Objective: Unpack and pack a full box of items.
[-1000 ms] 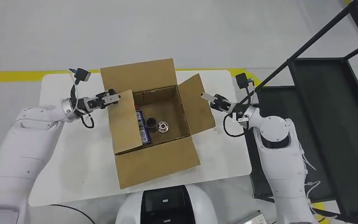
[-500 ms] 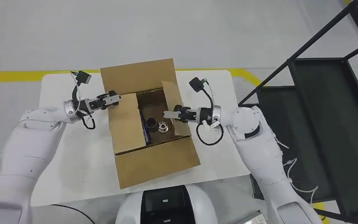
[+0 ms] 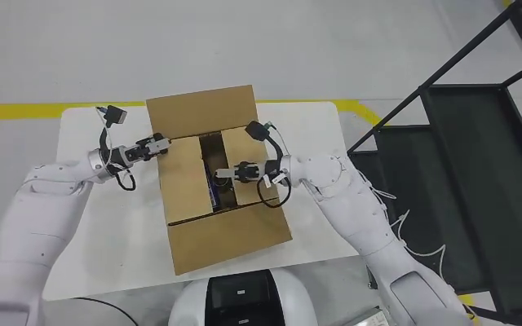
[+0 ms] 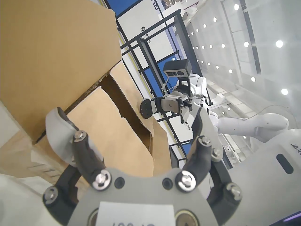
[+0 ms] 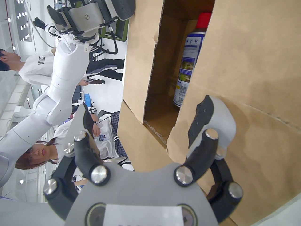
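The left gripper and right gripper, fingers spread, each touch 1 flap of the box; a can sits inside.

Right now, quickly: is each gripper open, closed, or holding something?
Left gripper: open, holding nothing, by a flap of the cardboard box.
Right gripper: open, holding nothing, over the opposite flap.

On the brown cardboard box, the left flap and the right flap are folded inward over the opening, with only a narrow dark gap between them. A blue spray can with a red cap fills part of this gap. The right gripper hangs over the right flap; the left gripper is at the left flap's outer edge.
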`<state>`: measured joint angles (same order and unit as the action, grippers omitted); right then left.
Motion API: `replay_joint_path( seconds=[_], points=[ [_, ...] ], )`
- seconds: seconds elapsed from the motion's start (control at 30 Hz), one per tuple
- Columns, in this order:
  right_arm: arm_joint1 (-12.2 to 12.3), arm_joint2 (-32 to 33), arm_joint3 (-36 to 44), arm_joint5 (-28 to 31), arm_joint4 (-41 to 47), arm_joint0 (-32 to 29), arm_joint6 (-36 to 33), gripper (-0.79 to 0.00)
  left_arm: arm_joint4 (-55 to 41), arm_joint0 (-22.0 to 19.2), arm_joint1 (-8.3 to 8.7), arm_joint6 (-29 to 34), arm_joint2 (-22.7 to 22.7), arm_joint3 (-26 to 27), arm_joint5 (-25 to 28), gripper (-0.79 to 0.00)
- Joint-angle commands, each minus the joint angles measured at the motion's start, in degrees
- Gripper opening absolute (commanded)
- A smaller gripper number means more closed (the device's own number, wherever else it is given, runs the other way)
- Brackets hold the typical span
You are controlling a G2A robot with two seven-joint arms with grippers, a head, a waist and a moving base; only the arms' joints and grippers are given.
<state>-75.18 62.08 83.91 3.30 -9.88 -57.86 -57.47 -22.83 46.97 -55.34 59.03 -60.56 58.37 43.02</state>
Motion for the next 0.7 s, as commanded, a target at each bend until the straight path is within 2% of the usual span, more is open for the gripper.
replay_joint_path(
  seconds=[0.0,0.23,0.37,0.53,0.67],
  points=[
    [0.0,-0.3,-0.4,-0.1,0.1,0.2,0.0,0.0,0.3,0.3,-0.03,0.1,0.1,0.6,0.0,0.0],
    [0.1,-1.1,-1.3,-0.2,0.8,0.6,0.4,0.0,0.4,1.1,0.08,0.3,-0.5,2.4,0.0,0.0],
    [0.4,0.2,0.9,2.7,4.7,-0.2,-1.0,0.0,-1.5,1.7,0.36,0.9,-1.8,3.6,-0.2,0.0],
    [2.1,6.7,6.6,5.1,8.3,-4.2,-4.4,0.0,-7.8,3.6,1.46,3.3,-6.0,5.9,-1.1,0.0],
    [3.9,14.6,12.7,3.5,7.3,-10.6,-5.4,0.0,-12.6,5.8,2.55,4.1,-10.4,7.1,-1.9,0.0]
  ],
)
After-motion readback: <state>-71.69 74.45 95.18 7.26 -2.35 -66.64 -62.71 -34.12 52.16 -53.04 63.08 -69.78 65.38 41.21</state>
